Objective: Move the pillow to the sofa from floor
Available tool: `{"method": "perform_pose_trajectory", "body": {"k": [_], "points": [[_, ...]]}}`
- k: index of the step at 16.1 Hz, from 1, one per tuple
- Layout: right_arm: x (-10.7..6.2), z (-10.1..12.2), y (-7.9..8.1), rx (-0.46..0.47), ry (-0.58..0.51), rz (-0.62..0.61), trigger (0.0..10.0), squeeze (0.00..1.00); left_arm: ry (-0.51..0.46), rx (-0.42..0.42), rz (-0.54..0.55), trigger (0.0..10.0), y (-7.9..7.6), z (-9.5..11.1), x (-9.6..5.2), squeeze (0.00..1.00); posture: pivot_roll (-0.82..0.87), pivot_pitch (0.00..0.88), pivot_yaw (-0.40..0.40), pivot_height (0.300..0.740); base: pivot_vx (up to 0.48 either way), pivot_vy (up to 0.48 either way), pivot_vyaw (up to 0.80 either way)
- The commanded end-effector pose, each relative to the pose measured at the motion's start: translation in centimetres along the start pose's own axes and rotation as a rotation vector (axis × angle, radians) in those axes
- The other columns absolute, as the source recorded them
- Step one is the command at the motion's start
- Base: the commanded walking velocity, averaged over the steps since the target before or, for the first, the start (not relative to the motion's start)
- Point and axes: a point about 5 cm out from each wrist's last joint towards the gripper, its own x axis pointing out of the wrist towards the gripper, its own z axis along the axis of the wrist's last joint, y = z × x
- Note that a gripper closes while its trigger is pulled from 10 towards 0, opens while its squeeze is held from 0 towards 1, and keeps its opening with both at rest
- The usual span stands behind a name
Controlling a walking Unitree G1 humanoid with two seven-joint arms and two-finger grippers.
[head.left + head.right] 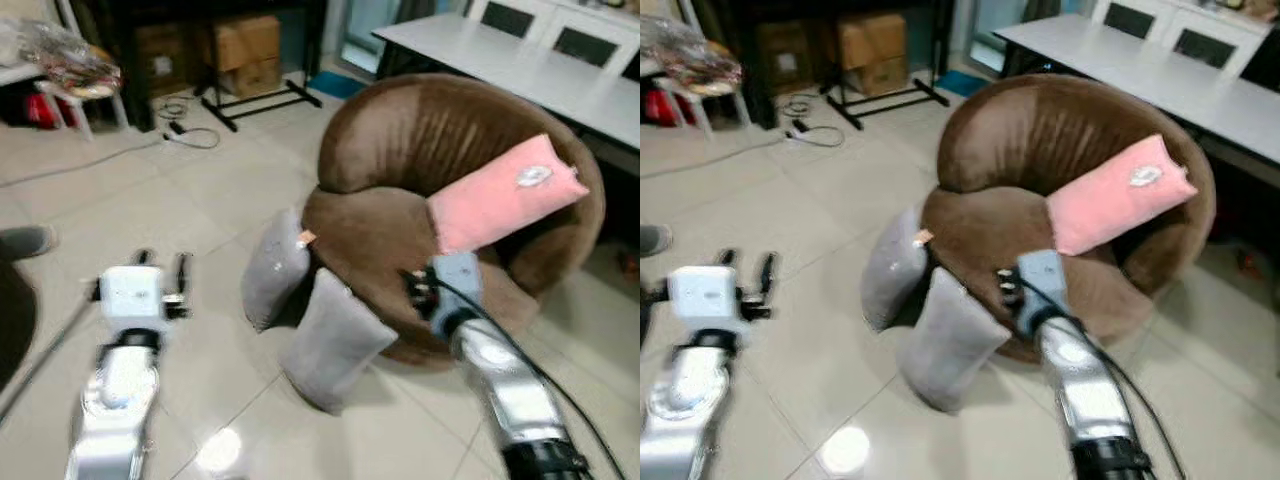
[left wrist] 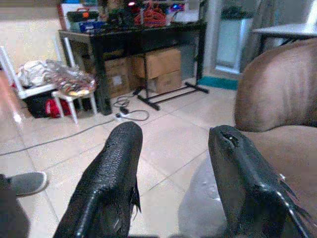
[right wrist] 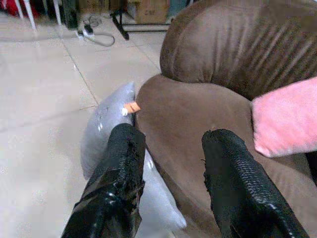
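- Two grey pillows [image 1: 330, 340] leaned on the floor against the brown sofa [image 1: 400, 140].
- Our right gripper [image 3: 171, 178] hovered spread and empty above them; the left gripper [image 2: 173, 183] likewise, but over bare floor to the left.
- We judged it might, in this blur, snag the sofa edge.

I can read no words, numbers or brand names anywhere in front of me. The pink pillow [image 1: 505, 194] on the brown sofa [image 1: 420, 140] carries a small pale emblem near its upper end, but it is too blurred for me to make out any letters. One of the grey pillows [image 3: 106, 124] leaning against the sofa has a small orange tag at its edge, and I can see no print on it. The cardboard boxes [image 2: 161, 69] under the dark table show a pale label, unreadable from here.
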Motion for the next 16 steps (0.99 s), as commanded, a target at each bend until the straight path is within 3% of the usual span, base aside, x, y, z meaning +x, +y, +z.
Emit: {"method": "perform_pose_trajectory", "body": {"k": [1, 3, 9, 16], "points": [[-0.4, -0.3, -1.3, 0.000, -0.001, -0.055, 10.0, 0.00, -0.025, -0.011, -0.029, 10.0, -0.9, 0.5, 0.2, 0.00, 0.03, 0.000, -0.093, 0.740, 0.428, 0.000, 0.00], [-0.3, -0.6, -1.4, -0.026, -0.001, -0.063, 10.0, 0.00, -0.033, 0.000, -0.032, 10.0, -0.8, 0.6, 0.2, 0.00, 0.04, 0.000, -0.093, 0.740, 0.433, 0.000, 0.00], [-0.4, -1.4, -1.4, 0.022, -0.005, -0.105, 10.0, 0.00, -0.045, 0.008, -0.044, 10.0, -0.8, 0.9, 0.4, 0.00, 0.04, 0.000, -0.090, 0.740, 0.430, 0.000, 0.00], [0.0, 0.4, -1.3, -0.001, -0.027, -0.099, 10.0, 0.00, -0.042, 0.009, -0.035, 10.0, -0.9, 0.8, 0.3, 0.00, 0.05, 0.000, -0.097, 0.740, 0.342, 0.000, 0.00]]}}
